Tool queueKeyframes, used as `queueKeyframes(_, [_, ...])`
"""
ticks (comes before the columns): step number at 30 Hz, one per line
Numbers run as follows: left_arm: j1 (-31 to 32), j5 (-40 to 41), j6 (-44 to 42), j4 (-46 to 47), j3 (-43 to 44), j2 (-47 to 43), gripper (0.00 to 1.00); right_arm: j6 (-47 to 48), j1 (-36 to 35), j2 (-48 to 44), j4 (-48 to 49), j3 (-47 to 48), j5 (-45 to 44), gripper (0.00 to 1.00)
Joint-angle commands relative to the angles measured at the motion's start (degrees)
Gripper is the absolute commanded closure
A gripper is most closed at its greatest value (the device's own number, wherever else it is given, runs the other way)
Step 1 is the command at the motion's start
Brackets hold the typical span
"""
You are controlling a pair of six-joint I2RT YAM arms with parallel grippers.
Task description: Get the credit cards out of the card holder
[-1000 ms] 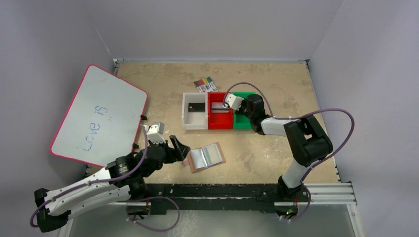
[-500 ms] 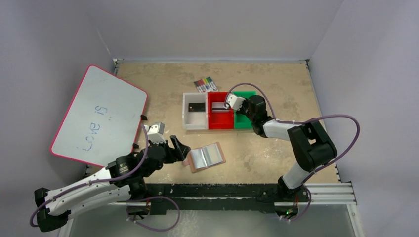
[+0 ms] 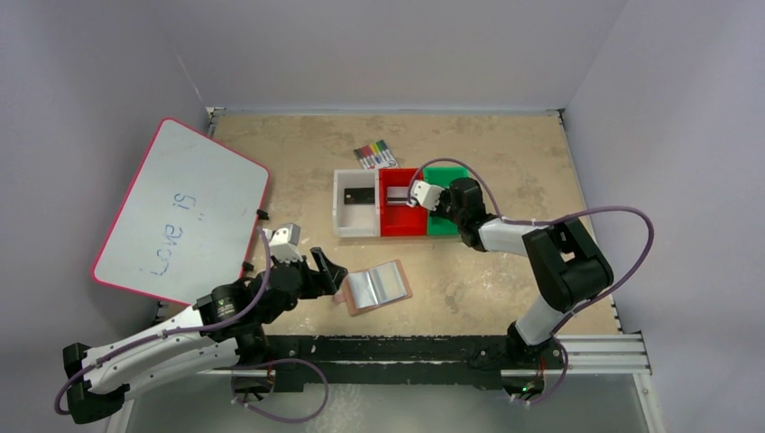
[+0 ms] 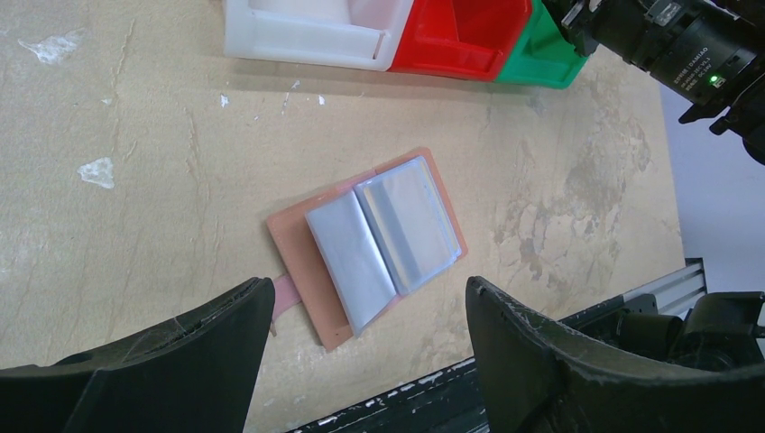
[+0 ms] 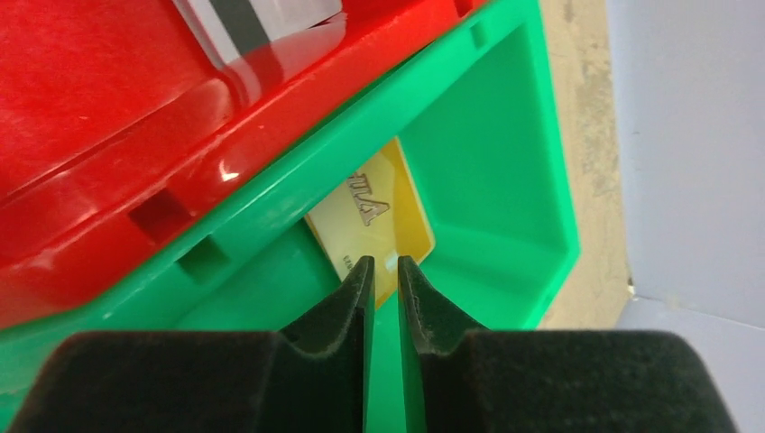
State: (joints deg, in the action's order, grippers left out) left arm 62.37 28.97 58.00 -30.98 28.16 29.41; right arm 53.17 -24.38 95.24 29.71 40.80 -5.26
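Note:
The tan card holder point(image 3: 377, 287) point(image 4: 379, 239) lies open on the table, its clear pockets facing up. My left gripper point(image 3: 330, 271) point(image 4: 368, 298) hovers just left of it, open and holding nothing. My right gripper point(image 3: 440, 206) point(image 5: 384, 263) reaches into the green bin point(image 3: 448, 173) point(image 5: 505, 135), open by a narrow gap. A gold credit card point(image 5: 374, 216) lies in that bin just past the fingertips, free of them. A silver card with a dark stripe point(image 3: 401, 204) point(image 5: 257, 18) rests in the red bin point(image 3: 394, 180). A black card point(image 3: 358, 194) sits in the white bin point(image 3: 345, 221).
A red-rimmed whiteboard point(image 3: 180, 212) leans at the left, close to my left arm. A pack of coloured markers point(image 3: 374, 154) lies behind the three bins. The table's metal front rail point(image 3: 586, 347) runs along the near edge.
My right gripper's fingers have parted slightly over the green bin and the wrist has shifted a little nearer. The left arm and the card holder have not moved.

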Motion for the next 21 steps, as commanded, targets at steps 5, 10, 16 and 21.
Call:
queueKeyframes(5, [0.0, 0.1, 0.8, 2.5, -1.0, 0.3, 0.23, -16.5, -0.3, -11.3, -3.2, 2.1, 2.7, 0.72])
queueKeyframes(10, [0.0, 0.0, 0.9, 4.2, -0.9, 1.3, 0.23, -48.1, -0.3, -18.3, -3.8, 3.1, -6.7, 0.57])
queueKeyframes(16, [0.0, 0.8, 1.1, 4.6, -1.1, 2.4, 0.23, -73.4, -0.2, -16.1, -26.4, 10.6, -5.2, 0.67])
queueKeyframes(21, [0.0, 3.5, 2.9, 2.0, -0.6, 4.2, 0.23, -80.0, -0.3, -13.2, -29.6, 10.6, -2.3, 0.74])
